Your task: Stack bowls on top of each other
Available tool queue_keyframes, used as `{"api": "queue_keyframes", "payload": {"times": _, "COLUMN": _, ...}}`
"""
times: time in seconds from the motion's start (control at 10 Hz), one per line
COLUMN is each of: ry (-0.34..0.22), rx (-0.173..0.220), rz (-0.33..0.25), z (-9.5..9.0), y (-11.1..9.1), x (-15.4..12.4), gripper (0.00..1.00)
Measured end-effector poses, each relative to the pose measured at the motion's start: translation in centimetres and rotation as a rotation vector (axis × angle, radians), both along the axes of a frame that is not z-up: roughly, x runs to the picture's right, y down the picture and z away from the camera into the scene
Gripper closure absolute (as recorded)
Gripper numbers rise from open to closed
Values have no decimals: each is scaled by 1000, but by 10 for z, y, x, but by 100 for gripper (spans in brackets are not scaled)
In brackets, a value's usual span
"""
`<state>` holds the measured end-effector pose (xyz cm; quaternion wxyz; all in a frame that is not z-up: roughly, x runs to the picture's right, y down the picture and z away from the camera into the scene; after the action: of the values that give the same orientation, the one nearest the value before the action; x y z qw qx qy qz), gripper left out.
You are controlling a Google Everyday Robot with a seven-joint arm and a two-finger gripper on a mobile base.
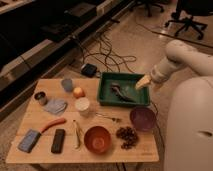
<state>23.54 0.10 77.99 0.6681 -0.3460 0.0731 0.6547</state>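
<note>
We find the gripper (142, 83), grip state untellable, over the green rectangular tray (122, 104). Stacking is not begun; next we judge it must reach the round maroon bowl (143, 118) or the orange-red bowl (97, 138).

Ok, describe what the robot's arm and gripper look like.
The arm is white, built of thick, smooth, rounded segments, with no cables or markings visible. It narrows to the gripper, a pale yellowish-tan tip, at the right rim of the green tray.

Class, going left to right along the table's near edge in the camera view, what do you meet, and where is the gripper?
In order: blue rectangular block, black rectangular bar, orange-red round bowl, dark clustered pile, dark purple round bowl. The gripper hangs over the right end of the green rectangular tray.
</note>
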Motion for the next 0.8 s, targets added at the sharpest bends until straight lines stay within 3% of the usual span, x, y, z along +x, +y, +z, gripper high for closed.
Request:
{"api": "queue_keyframes", "payload": {"times": 0.4, "ry": -7, "rx": -78, "rz": 7, "z": 1, "y": 50, "x": 18, "gripper": 28}}
{"api": "queue_keyframes", "payload": {"times": 0.6, "ry": 57, "rx": -70, "rz": 25, "z": -6, "y": 65, "x": 30, "gripper": 28}}
{"api": "queue_keyframes", "payload": {"times": 0.8, "ry": 75, "rx": -64, "rz": 29, "z": -8, "y": 68, "x": 32, "gripper": 28}}
